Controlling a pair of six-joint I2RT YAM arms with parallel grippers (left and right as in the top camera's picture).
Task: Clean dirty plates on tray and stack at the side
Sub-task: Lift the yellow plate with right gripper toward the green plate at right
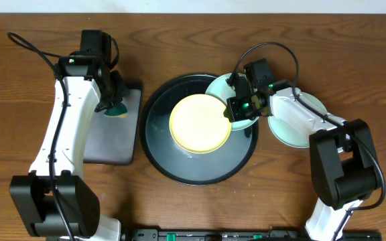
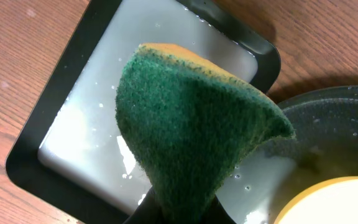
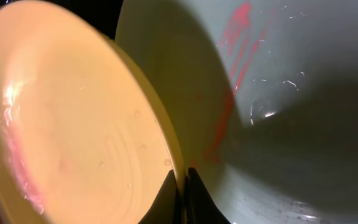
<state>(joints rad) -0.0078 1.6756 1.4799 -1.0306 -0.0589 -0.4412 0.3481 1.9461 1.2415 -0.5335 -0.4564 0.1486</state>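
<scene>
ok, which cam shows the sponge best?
Left wrist: the green-and-yellow sponge fills the frame, pinched from above by the left gripper over the wet grey rectangular tray. Overhead shows only a green sliver of it under that gripper. Right wrist doesn't show it.

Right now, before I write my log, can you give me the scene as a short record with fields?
left end effector: shut on green sponge, above grey tray
right end effector: shut on rim of yellow plate, it seems
yellow plate: inside round black tray
first mint plate: at black tray's far right rim, red smear
second mint plate: on table, right of black tray
</scene>
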